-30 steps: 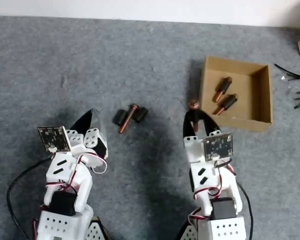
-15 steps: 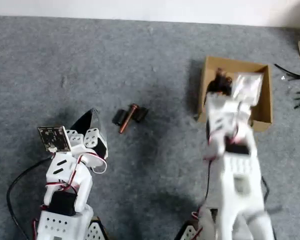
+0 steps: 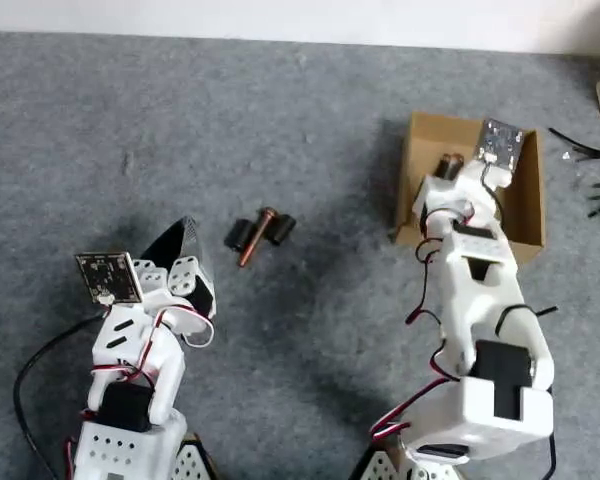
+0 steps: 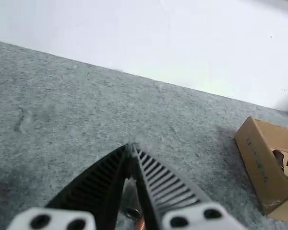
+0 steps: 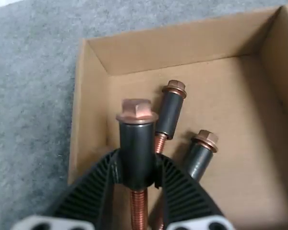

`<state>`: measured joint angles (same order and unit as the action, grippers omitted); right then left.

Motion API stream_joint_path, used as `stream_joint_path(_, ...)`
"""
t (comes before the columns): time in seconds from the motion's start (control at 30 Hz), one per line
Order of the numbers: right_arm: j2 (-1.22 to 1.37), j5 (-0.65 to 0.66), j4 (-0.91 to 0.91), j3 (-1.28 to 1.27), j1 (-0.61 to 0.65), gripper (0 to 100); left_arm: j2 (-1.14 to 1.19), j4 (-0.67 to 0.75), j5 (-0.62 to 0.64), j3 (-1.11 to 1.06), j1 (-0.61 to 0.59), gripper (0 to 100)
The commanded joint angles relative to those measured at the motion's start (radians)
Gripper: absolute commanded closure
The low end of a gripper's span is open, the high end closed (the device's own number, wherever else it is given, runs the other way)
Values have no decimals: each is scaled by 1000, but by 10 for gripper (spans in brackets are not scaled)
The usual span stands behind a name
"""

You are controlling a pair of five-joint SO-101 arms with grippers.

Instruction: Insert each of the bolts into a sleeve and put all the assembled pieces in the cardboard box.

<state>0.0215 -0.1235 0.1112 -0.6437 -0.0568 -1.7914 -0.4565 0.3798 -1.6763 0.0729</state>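
From above: loose bolt lying between two sleeves on carpet, well apart from the box. Left wrist: left claw pinched together at the tips, gripping nothing. Right wrist: right claw clamped on a sleeved bolt above the box, two more pieces lying inside.

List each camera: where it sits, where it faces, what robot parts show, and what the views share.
High view: fixed above the table, looking down; both arms show, the right arm stretched over the cardboard box.
Left wrist view: on the left arm, facing across the table toward the wall; its shut left tool shows.
Right wrist view: on the right arm, looking down into the box; the right tool grips a sleeved bolt.
Shared: all three views show the box.
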Motion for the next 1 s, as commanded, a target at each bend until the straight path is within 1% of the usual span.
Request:
stream_joint_path(0.0,-13,-9,-27,48,59,956,4,0,-5,-22,19,982)
stream_joint_path(0.17,-18,-9,-27,10,104,855,4,-5,-5,-22,19,982)
stream_joint_path(0.4,-36,-9,-24,5,101,849,4,-3,-5,-22,16,982)
stream_joint_path(0.5,-133,-9,31,-36,102,849,4,-3,-5,-22,16,982)
stream_joint_path(0.6,-291,-9,67,-117,130,849,4,-2,-5,-22,15,982)
stream_joint_path(0.7,-463,-9,64,-243,191,849,4,-2,-5,-22,15,982)
stream_joint_path(0.83,-638,-9,64,-375,321,849,4,-5,-5,-22,4,982)
stream_joint_path(0.97,-700,-9,64,-444,430,849,4,-2,-5,-22,-42,982)
